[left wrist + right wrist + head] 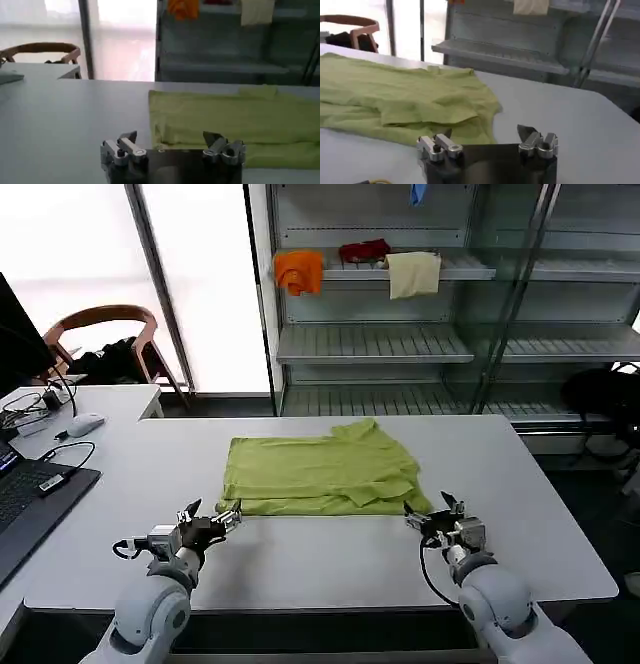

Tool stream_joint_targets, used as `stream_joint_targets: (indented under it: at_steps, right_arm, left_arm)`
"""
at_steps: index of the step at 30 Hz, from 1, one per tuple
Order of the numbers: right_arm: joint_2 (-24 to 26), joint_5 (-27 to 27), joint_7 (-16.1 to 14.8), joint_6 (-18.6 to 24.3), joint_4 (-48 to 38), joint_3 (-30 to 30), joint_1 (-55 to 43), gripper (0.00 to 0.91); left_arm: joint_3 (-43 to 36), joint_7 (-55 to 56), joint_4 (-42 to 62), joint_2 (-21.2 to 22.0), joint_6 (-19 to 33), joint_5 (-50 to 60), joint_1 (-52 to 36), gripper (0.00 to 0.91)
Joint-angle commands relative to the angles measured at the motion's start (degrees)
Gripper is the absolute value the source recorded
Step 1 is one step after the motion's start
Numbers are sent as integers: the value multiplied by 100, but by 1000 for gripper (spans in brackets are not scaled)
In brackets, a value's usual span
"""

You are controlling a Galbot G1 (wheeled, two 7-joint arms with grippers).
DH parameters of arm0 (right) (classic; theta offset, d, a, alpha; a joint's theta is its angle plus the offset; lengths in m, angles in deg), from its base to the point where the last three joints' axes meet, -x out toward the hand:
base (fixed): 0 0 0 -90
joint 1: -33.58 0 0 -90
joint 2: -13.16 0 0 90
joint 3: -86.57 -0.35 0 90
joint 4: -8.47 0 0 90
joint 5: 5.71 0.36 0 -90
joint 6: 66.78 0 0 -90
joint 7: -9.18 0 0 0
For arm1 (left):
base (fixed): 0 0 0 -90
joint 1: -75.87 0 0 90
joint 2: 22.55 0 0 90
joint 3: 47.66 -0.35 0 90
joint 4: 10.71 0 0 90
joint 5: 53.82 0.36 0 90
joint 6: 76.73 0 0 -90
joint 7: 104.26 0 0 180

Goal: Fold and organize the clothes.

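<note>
Both end effectors, left and right, wait wide open and empty at the T-shirt near corners, probably to pinch its hem.

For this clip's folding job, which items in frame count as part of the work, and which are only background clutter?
Part of the job:
- lime T-shirt, lying partly folded on the white table
- left gripper, open at its near left corner
- right gripper, open at its near right corner

Lying about:
- orange cloth, dark red cloth, cream cloth on the shelf
- computer mouse
- wooden chair
</note>
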Motion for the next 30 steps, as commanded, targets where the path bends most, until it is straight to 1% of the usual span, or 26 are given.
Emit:
stream_joint_targets:
  at_steps: [1,2,3,4,5,6,7,8,10,11,13,14,15,16,17,18,20,21,22,30]
  right_arm:
    - [10,-5,-89,100,-74,15,43,806]
    - [-11,-6,-78,92,-100,11,40,796]
    - [-23,-8,-73,89,-130,7,33,756]
    - [-32,-6,-73,90,-138,5,29,756]
    - [-38,1,-70,89,-157,5,24,736]
    - [-40,-2,-71,89,-163,5,22,675]
    - [-39,-3,-72,90,-167,7,22,595]
    - [-42,-2,-73,91,-167,8,20,554]
    - [-42,-4,-78,91,-166,10,18,343]
    - [-41,-9,-81,89,-176,13,16,262]
    - [-44,-12,-83,88,-204,18,13,202]
    - [-45,-11,-86,90,-213,21,14,151]
    - [-45,-11,-88,90,-220,23,21,91]
    - [-45,-8,-91,90,-223,24,26,81]
    - [-44,-4,-93,90,-223,25,35,10]
    - [-46,0,-91,90,-224,26,43,0]
    - [-51,0,-91,104,-228,24,50,0]
    - [-53,7,-90,107,-224,22,49,0]
    - [-53,11,-88,106,-213,21,47,0]
    - [-32,32,-96,102,-145,13,24,0]
  left_arm:
    - [14,-64,441,23,57,-240,-61,907]
    - [-3,-69,451,38,62,-219,-55,897]
    - [-12,-72,467,52,62,-206,-55,846]
    - [-19,-80,475,57,62,-202,-57,806]
    - [-33,-101,489,73,64,-183,-59,766]
    - [-44,-112,493,76,76,-174,-59,665]
    - [-56,-118,503,78,84,-151,-62,564]
    - [-63,-123,510,83,101,-139,-69,494]
    - [-66,-132,515,92,104,-140,-82,443]
    - [-72,-139,519,101,109,-137,-90,433]
    - [-85,-154,533,112,109,-122,-92,403]
    - [-92,-159,537,117,108,-114,-90,393]
    - [-97,-171,540,120,110,-101,-83,353]
    - [-101,-182,540,119,112,-85,-77,333]
    - [-104,-188,540,119,114,-75,-67,282]
    - [-107,-203,540,115,122,-63,-56,272]
    - [-111,-233,541,108,135,-48,-47,202]
    - [-112,-241,539,104,137,-45,-46,101]
    - [-115,-256,533,104,137,-46,-47,20]
    - [-152,-466,553,59,219,32,-55,10]
